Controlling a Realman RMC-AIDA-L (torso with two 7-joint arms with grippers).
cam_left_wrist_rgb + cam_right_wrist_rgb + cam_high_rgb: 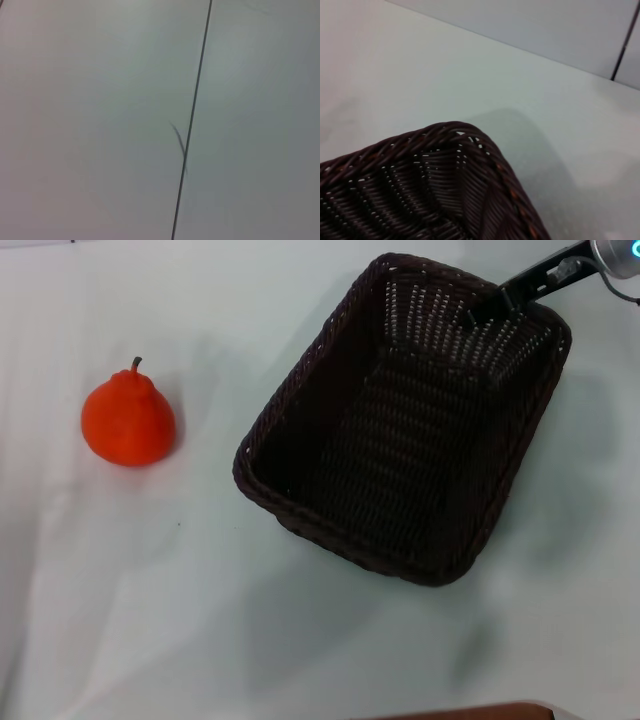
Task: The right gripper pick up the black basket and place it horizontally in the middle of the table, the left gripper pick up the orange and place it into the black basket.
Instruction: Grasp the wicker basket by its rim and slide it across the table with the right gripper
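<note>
The orange [128, 420] pear stands upright on the left side of the table [120, 610], stem up, well apart from everything else. To its right, about mid-table, the black basket [405, 430] sits open side up and skewed, one corner toward the near left, its inside holding nothing. At the far right, the right gripper [505, 295] reaches in from the upper corner and is open around the basket's far rim, one finger inside the wall. The right wrist view shows a rim corner [450, 131] close up. The left gripper is out of sight.
</note>
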